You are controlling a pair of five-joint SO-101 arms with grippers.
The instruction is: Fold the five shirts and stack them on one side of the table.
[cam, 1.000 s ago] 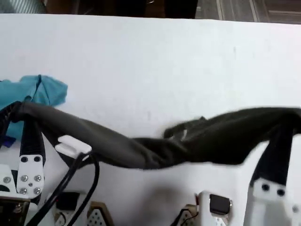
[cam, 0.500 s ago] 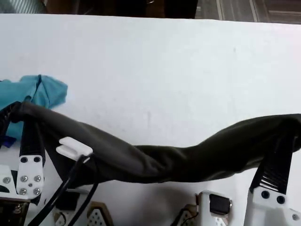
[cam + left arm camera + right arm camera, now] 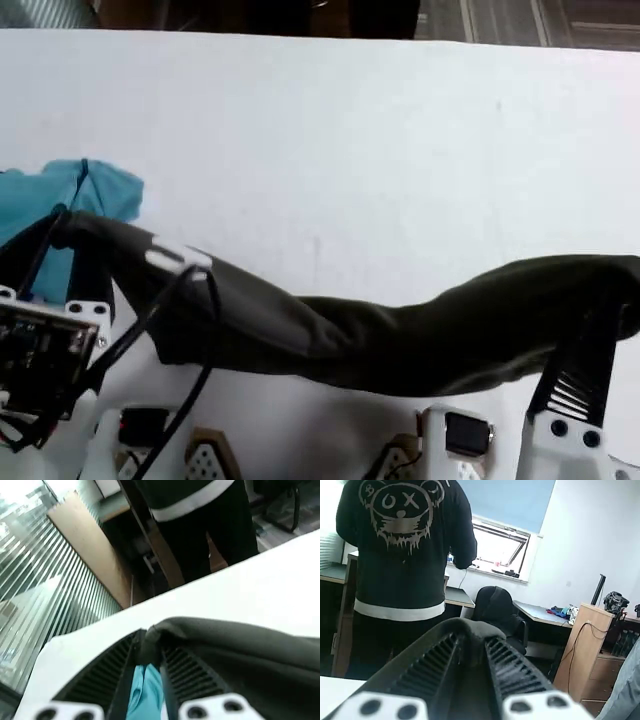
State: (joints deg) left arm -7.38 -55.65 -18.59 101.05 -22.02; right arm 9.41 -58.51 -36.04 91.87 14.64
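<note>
Dark shirt [image 3: 400, 335] first: what has hold of it?

Both arms. The left pincer [image 3: 150, 640] is closed tight on a pinch of its fabric, with a fold bulging over the tips. The right pincer [image 3: 470, 630] is clamped the same way on the other end.

Why one at each end?

My guess is to stretch it out. Between the two grips the cloth hangs as a long, sagging band, apparently raised above the bench [image 3: 350, 130] near the robot's edge. It is bunched lengthwise rather than spread flat.

So no fold made yet?

I'd judge not. It looks like the spreading step, where the garment has to be laid open before any crease can go in. The sag in the middle suggests the arms could pull farther apart, or lower it so the middle touches down first.

And beyond it?

A teal shirt [image 3: 95, 190] lies crumpled on the bench just beyond the left pincer, at the left side. Both garments I can see are unfolded, so the task seems far from done.
</note>
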